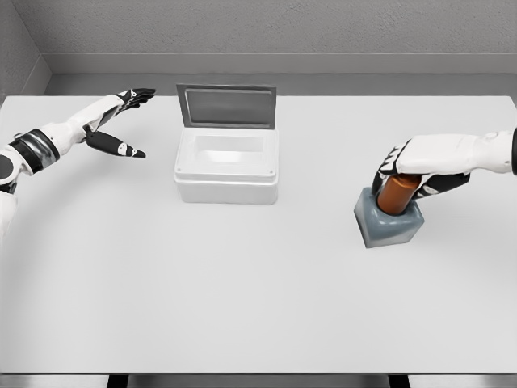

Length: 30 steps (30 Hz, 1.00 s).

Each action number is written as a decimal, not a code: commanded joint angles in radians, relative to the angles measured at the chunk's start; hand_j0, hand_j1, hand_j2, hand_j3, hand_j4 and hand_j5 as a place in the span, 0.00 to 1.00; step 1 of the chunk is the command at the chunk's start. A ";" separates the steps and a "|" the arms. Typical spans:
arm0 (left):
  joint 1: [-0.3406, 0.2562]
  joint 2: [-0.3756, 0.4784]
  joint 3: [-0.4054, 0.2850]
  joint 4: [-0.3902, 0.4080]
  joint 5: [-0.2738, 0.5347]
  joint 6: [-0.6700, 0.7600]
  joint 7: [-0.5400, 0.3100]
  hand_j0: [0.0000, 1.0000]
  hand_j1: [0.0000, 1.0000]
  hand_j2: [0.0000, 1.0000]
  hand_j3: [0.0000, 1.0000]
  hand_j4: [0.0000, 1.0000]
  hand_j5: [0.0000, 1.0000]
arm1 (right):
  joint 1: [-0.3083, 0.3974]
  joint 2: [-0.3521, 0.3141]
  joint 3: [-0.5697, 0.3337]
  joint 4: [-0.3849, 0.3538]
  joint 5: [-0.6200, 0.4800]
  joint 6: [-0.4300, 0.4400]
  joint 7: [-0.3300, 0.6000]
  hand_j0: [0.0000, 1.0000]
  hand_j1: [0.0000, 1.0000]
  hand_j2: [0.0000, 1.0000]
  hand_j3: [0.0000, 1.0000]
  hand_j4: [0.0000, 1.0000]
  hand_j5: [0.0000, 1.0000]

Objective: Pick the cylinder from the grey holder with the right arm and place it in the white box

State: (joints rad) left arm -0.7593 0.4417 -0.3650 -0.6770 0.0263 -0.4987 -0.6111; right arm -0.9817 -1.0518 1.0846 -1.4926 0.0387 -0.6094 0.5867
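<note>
Table [242, 291]: a big white table fills most of the frame. A grey wall runs along the top.

White box [227, 168]: it sits on the table, a little left of the middle and toward the top. Its lid [227, 107] is open and stands up behind it. The inside looks white and has nothing in it.

Grey holder [389, 225]: a small grey block at the right of the frame, well apart from the white box. It sits a bit turned on the table.

Cylinder [398, 194]: it is brown-orange and stands in the grey holder. It leans a little to the right. Its bottom is down inside the holder and its top is hidden by the hand.

Right hand [412, 174]: its arm comes in from the right edge of the frame. The hand is on the top part of the cylinder. Its fingers are curled around the cylinder and hold it, with dark fingertips showing on both sides.

Left hand [121, 121]: its arm comes in from the left edge, at the upper left of the frame. The hand hangs above the table, to the left of the white box and not touching it. Its fingers are stretched out wide and hold nothing. The thumb points to the right.
</note>
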 commanded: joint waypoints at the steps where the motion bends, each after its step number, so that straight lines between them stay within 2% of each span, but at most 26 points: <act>1: 0.000 0.002 0.001 -0.001 0.007 0.002 0.000 1.00 1.00 1.00 1.00 1.00 1.00 | 0.000 0.001 0.001 0.000 0.001 -0.001 0.001 0.55 0.55 0.55 0.55 0.55 0.55; 3: 0.000 0.000 0.001 -0.001 0.007 0.002 0.000 1.00 1.00 1.00 1.00 1.00 1.00 | 0.000 0.001 0.000 0.000 0.001 -0.001 0.001 0.48 0.48 0.48 0.48 0.48 0.48; 6: 0.000 0.000 0.001 -0.001 0.007 0.002 0.000 1.00 1.00 1.00 1.00 1.00 1.00 | 0.000 0.001 -0.002 0.000 0.001 -0.001 -0.001 0.45 0.45 0.45 0.45 0.45 0.45; 8: 0.000 0.000 0.001 -0.001 0.006 0.002 0.000 1.00 1.00 1.00 1.00 1.00 1.00 | 0.000 0.001 -0.003 -0.003 0.003 -0.001 -0.001 0.40 0.40 0.40 0.40 0.40 0.40; 11: 0.000 0.003 0.001 0.001 0.006 0.002 0.000 1.00 1.00 1.00 1.00 1.00 1.00 | -0.002 0.001 -0.005 -0.005 0.001 -0.001 -0.001 0.40 0.40 0.40 0.40 0.40 0.40; 20: 0.000 0.008 0.001 -0.001 0.007 0.002 0.000 1.00 1.00 1.00 1.00 1.00 1.00 | -0.086 -0.024 -0.002 -0.032 -0.003 -0.001 -0.001 0.40 0.40 0.40 0.40 0.40 0.40; 30: 0.000 0.009 0.003 -0.007 0.009 0.002 0.000 1.00 1.00 1.00 1.00 1.00 1.00 | -0.146 0.045 0.003 -0.038 -0.002 -0.001 0.024 0.39 0.39 0.39 0.39 0.39 0.39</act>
State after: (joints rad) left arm -0.7593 0.4510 -0.3637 -0.6797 0.0277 -0.4987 -0.6111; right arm -1.1367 -1.0225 1.0885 -1.5303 0.0447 -0.6145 0.6098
